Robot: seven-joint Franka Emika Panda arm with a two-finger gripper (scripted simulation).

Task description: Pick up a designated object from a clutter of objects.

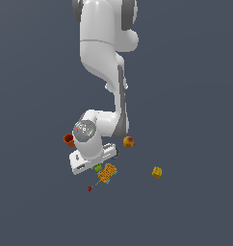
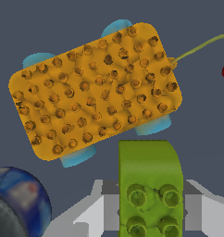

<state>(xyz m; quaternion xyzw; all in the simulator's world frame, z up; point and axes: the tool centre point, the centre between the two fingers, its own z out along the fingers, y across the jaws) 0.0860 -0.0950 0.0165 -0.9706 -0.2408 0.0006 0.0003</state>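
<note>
My arm (image 1: pixel 103 53) is glossy white with rounded, bulbous shells and dark grey bands at the joints, one grey strip running down the forearm. Near the wrist I see a round grey cap (image 1: pixel 84 130) with small speckled markings. The hand (image 1: pixel 92 158) is a white, boxy block. The fingers (image 2: pixel 93 215) look pale grey and angular.

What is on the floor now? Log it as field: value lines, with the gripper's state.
target: green brick, studs up, between the gripper fingers
gripper: low over the clutter, fingers either side of the brick; contact unclear
nearest item: yellow-orange studded block, on blue wheels, beside the brick
other items: orange cup, orange-red ball, small yellow cube, tiny red piece
</note>
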